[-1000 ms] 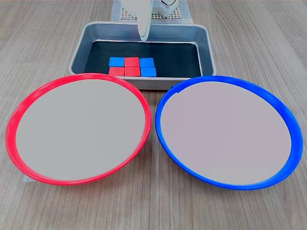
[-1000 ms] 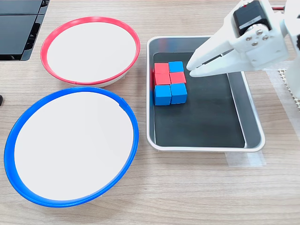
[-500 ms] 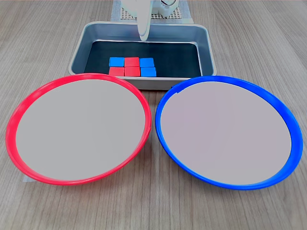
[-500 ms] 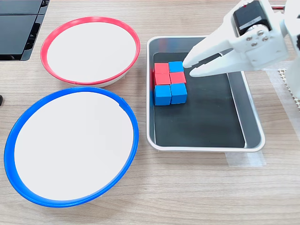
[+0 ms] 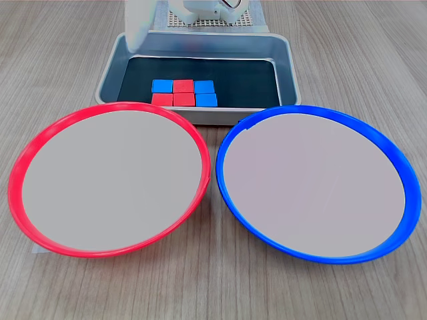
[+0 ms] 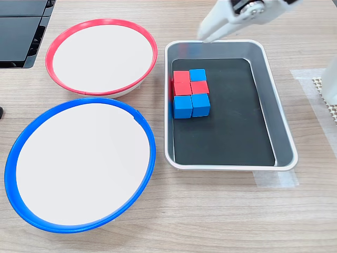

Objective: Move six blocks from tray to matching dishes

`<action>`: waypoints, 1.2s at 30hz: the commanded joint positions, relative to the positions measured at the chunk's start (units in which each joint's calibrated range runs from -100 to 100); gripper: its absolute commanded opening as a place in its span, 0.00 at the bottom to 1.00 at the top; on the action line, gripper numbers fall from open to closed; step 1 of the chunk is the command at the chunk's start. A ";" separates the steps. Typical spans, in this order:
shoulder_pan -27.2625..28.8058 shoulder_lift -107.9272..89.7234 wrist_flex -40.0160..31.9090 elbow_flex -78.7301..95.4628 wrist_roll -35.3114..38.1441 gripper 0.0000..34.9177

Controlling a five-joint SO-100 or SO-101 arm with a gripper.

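The gripper (image 6: pixel 202 37) appears at the top of the second exterior view, its white fingers (image 6: pixel 217 22) pointing down-left and ending over the upper wall of the tray (image 6: pixel 284 138); the fingers lie close together with nothing seen between them, but whether they are fully closed cannot be told. In the first exterior view only a white finger (image 5: pixel 137 27) shows at the upper left, over the tray's left far corner.

Below the gripper in the second exterior view, the six blocks (image 6: pixel 190 93) sit on the tray's black base as a tight two-by-three cluster in the upper left part of the pan, three red and three blue. In the first exterior view the cluster lies near the tray's near wall, left of centre.

The red-rimmed dish (image 6: pixel 147 39) occupies the upper left of the second exterior view, just beside the tray. The blue-rimmed dish (image 6: pixel 149 142) fills the lower left. Both stand on the wooden table (image 6: pixel 210 211).
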 commanded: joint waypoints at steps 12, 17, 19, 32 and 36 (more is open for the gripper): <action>-3.67 25.27 -11.65 -8.57 4.05 0.00; -7.25 27.23 -14.46 -8.29 3.17 0.00; -10.16 25.44 -13.30 -7.02 2.44 0.00; -8.94 7.53 10.88 -7.38 6.11 0.00; -7.53 8.55 13.03 -9.75 7.72 0.15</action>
